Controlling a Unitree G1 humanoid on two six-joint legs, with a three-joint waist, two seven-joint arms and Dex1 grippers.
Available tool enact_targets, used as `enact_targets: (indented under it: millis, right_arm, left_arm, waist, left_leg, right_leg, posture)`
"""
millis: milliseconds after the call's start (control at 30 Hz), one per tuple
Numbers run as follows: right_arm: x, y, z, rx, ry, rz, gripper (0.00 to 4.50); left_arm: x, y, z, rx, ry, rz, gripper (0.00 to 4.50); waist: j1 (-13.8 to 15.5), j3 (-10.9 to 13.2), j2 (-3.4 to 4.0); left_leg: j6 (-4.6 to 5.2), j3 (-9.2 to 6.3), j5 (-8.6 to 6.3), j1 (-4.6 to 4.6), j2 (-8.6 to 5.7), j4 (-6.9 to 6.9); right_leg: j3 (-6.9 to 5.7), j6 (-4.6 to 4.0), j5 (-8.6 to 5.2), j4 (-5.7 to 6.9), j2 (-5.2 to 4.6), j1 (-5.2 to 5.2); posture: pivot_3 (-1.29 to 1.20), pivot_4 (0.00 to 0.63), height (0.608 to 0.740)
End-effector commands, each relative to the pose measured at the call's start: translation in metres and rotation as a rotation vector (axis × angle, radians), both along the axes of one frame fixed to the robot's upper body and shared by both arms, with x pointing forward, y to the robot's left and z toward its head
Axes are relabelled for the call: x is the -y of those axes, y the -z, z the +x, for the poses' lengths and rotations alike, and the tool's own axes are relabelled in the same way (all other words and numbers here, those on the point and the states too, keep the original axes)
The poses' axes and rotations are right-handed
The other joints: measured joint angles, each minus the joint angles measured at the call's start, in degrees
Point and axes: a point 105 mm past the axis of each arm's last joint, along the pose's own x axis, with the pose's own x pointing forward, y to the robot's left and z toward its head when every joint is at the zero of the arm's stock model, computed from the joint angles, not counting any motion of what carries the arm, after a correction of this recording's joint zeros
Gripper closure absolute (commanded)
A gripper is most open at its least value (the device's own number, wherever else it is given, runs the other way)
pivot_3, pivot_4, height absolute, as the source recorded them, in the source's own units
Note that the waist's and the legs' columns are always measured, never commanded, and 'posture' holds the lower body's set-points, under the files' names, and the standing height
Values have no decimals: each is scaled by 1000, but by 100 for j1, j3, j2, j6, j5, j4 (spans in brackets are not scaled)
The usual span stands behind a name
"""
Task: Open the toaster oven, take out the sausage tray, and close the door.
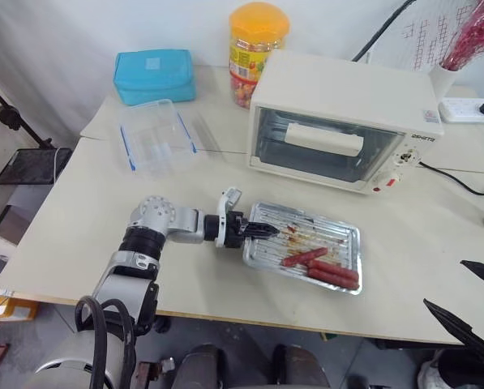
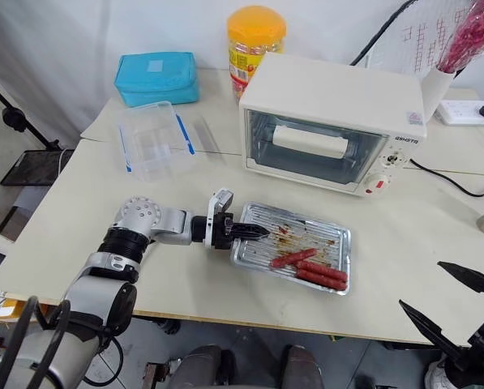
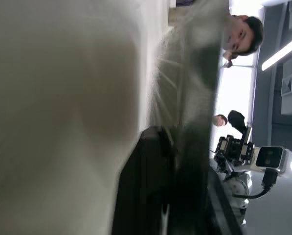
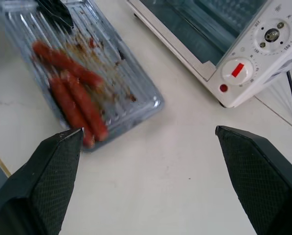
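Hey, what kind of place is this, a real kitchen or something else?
Probably a lab mock-up, not a real kitchen: the toaster oven and sausage tray sit on a plain table against a white curtain.

Far left on cream table: blue zip pouch. Just nearer: clear plastic box with blue clips. Far centre: yellow-lidded snack jar. Far right: white power strip, black cable, pink dried flowers.

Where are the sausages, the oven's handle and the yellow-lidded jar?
sausages (image 1: 323,267), left eye view, middle of the pile
handle (image 1: 323,138), left eye view, bar's middle
jar (image 1: 254,49), left eye view, label
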Motion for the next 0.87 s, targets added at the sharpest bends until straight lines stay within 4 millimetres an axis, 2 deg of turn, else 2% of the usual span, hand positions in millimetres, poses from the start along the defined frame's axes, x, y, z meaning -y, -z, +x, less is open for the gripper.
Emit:
enact_targets:
  millis: [33,167,300,367,433,500,567,600,667,800,867]
  right_arm:
    - [-4,-7,-4,14,-10,12,0]
    - [-9,-5,-2,-6,-34,40,0]
    - [-13,-2,3,-28,-75,54,0]
    - [-16,-1,7,-35,-100,58,0]
    - [-18,0,10,-41,-121,62,0]
    - [-20,0,12,-46,-146,71,0]
    - [-25,1,13,-62,-184,77,0]
    - [-28,1,13,-74,-214,81,0]
    - [-33,2,14,-88,-261,84,0]
    - [-33,2,21,-87,-292,83,0]
    - [-32,3,24,-82,-296,81,0]
  left_arm:
    - [-9,-6,-3,86,41,24,3088]
    - [-35,-2,-9,240,70,107,1923]
    - [-69,-3,-20,730,182,136,786]
    - [-91,-4,-26,904,226,154,231]
    - [-109,-6,-26,1038,222,175,231]
    - [-123,-9,-25,1227,215,216,231]
    - [-140,-8,-28,1456,278,295,231]
    - [-154,-3,-35,1502,356,334,231]
    - [-171,-6,-43,1567,404,348,231]
    - [-170,-31,-34,1619,309,298,231]
    - [-169,-37,-31,1619,287,287,231]
  waist:
    - [-6,0,0]
    - [-107,0,2]
    - [-153,0,7]
    - [-168,-1,14]
    - [-138,-1,21]
    - [-113,1,24]
    - [-80,1,24]
    - [-83,0,24]
    - [-109,1,24]
    - [-90,2,25]
    - [-83,2,24]
  left_leg:
    - [0,-1,0,-1,1,0]
    - [-3,-1,-1,1,7,-5]
    - [-11,1,-5,7,15,-7]
    - [-16,10,-8,10,18,-6]
    - [-15,6,-8,8,17,-3]
    - [-12,6,-9,5,18,-3]
    - [-8,-11,-11,-4,18,-1]
    - [-5,-11,-13,-6,18,-2]
    - [-2,-8,-18,-9,23,-4]
    - [16,-8,-29,-10,23,0]
    - [30,-8,-31,-10,14,10]
  right_leg:
    - [0,0,0,0,0,-1]
    - [1,0,0,5,2,-2]
    - [7,-3,-1,3,6,-3]
    - [14,-7,-3,-12,4,-7]
    - [14,-11,-4,-11,-2,-7]
    - [22,-17,-4,-12,-25,-7]
    - [23,-20,-2,-20,-40,-6]
    - [23,-23,0,-25,-47,-5]
    - [21,-23,1,-34,-50,-7]
    - [-2,-22,1,-16,-36,-4]
    - [-11,-16,5,2,-29,2]
  posture:
    - [0,150,740]
    - [0,150,740]
    - [0,150,740]
    - [0,150,740]
    - [0,150,740]
    - [0,150,740]
    - [0,150,740]
    - [0,150,740]
    - [0,150,740]
    - [0,150,740]
    - [0,150,740]
